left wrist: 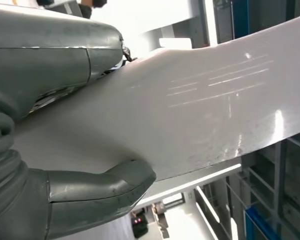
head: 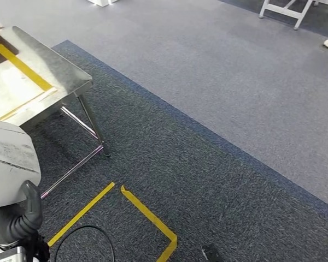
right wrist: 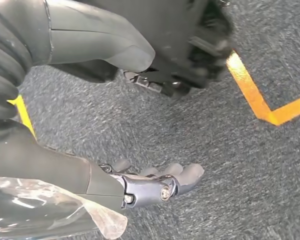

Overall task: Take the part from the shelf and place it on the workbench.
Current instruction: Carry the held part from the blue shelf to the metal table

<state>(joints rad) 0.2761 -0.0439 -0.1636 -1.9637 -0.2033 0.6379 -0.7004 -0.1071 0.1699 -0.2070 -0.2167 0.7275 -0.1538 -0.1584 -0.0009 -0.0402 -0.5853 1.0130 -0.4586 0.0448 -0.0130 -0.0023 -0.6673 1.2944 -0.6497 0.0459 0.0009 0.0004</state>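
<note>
White part (left wrist: pixel 201 105) in left hand (left wrist: pixel 65 125)

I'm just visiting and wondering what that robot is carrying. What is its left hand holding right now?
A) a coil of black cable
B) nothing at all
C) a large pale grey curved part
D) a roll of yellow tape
C: in the left wrist view the left hand grips a large pale grey curved part, thick grey thumb on one face, fingers on the other.

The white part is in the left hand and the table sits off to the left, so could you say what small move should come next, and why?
Probably turn left toward the table: the left hand grips the white part, but the head view faces mostly carpet, with the table only at its edge.
</note>
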